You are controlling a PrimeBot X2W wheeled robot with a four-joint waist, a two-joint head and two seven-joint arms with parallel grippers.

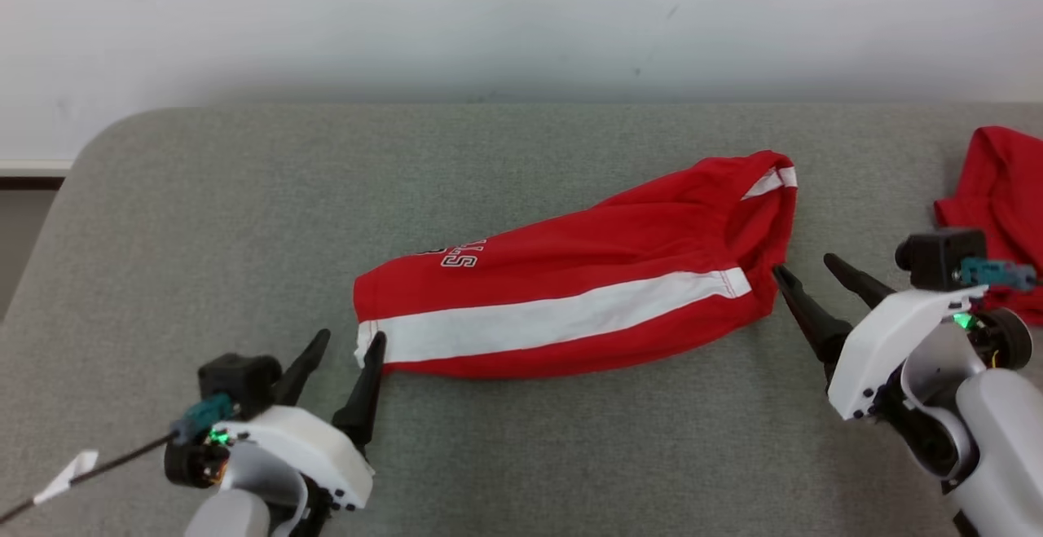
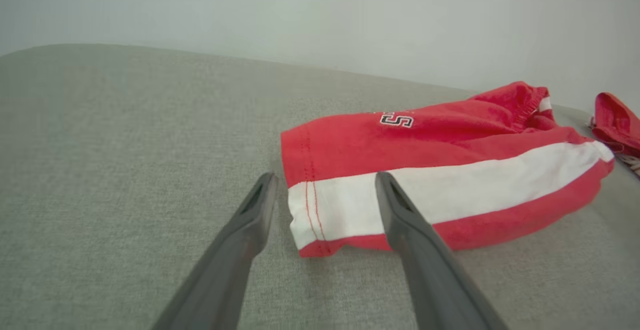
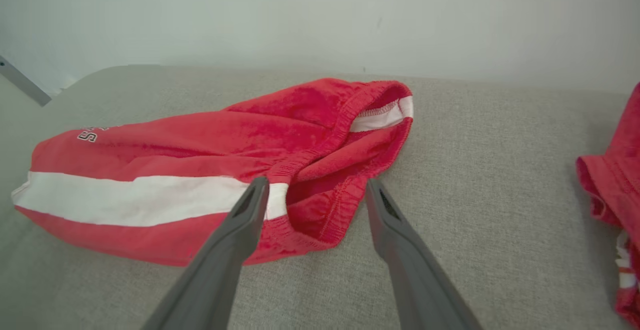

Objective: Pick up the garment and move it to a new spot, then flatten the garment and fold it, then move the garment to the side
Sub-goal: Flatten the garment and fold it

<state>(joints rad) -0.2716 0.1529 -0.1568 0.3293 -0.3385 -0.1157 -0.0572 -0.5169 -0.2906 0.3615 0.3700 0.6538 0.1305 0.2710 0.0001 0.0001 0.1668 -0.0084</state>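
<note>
Nearest you, the left gripper [image 1: 351, 336] sits low over the near left part of the table [image 1: 204, 219]. Its two dark fingers are spread wide with nothing between them. The left wrist view shows why it is there. One finger lies over bare grey cloth just beside the leg hem [image 2: 300, 205] of the red shorts [image 1: 570, 276], and the other reaches over the white stripe [image 2: 450, 190], so the hem corner sits between them, ready to be pinched. The right gripper [image 1: 802, 264] mirrors this on the near right, jaws likewise apart and empty. One fingertip is at the elastic waistband [image 3: 320, 154], but whether it actually touches is hard to tell, and the other is over open table. The shorts lie about mid-table, a little right of centre. They run lengthwise from the hem on the left to the waistband, which angles toward the far right corner. The stripe faces the near edge and the lettering faces the far edge. They look already doubled over, fairly flat but puffed at the waistband. With one gripper at each end, you seem set to take both ends together, either for a last fold or to carry the shorts aside. Another red cloth [image 1: 998, 195] lies at the right edge, well apart from the shorts but right by the right wrist, so keep that arm from dragging it.
</note>
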